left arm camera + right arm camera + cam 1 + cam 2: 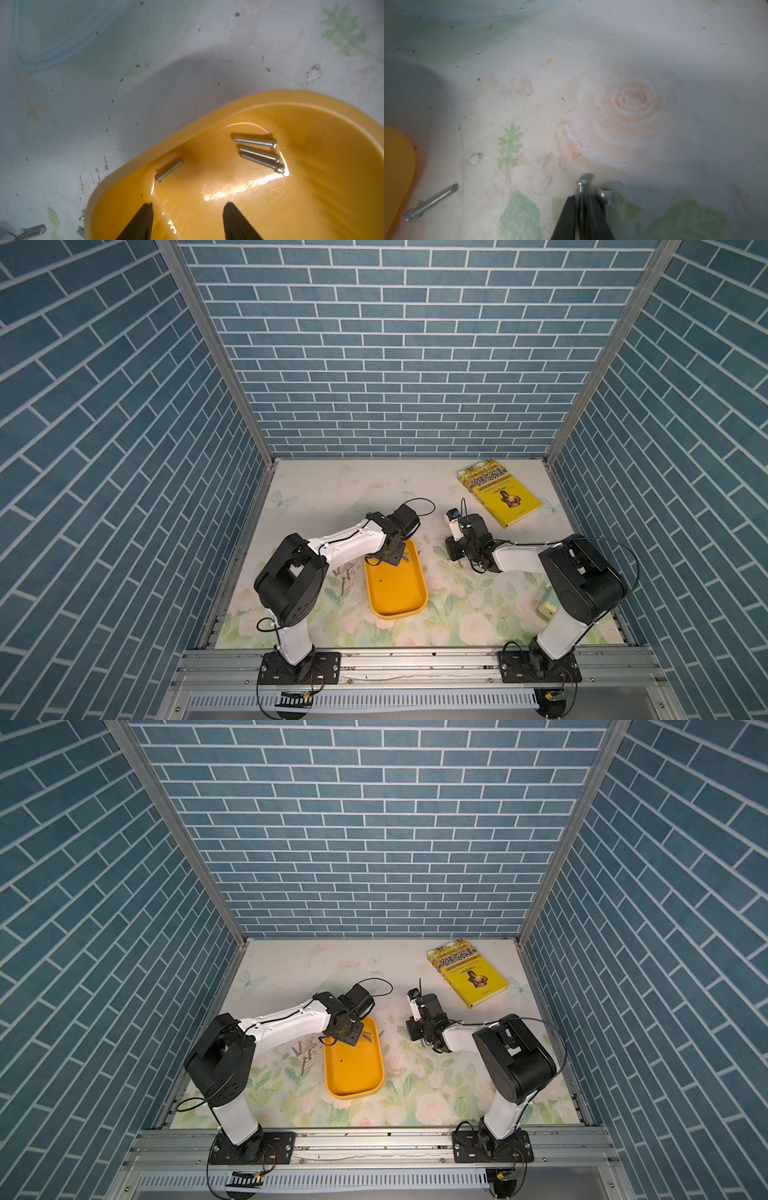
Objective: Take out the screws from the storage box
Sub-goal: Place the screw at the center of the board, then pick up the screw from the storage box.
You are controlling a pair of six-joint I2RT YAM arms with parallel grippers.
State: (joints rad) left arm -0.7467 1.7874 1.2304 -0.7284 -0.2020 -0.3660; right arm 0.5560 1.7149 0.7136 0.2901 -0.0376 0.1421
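**Item:** screws [259, 153], small, slim, silvery metal with rounded heads.

**Location:** four lie along one end of the storage box [291, 97]. Three are bunched, two of them touching; a lone screw [168, 171] lies apart near the wall. Others are already out on the bench [633, 52].

**Handling (judged):** light, rigid and smooth, so apt to roll or skid on the glossy floor (the bunched ones probably shift together).

**Hold:** across mid-shaft, jaws square to its length, lone one first.

**Left end effector** [188, 205]: spread, empty, above the box.

**Right end effector** [582, 197]: over the bench, jaws narrow about one screw. Whether it is pinched or loose, I cannot tell.
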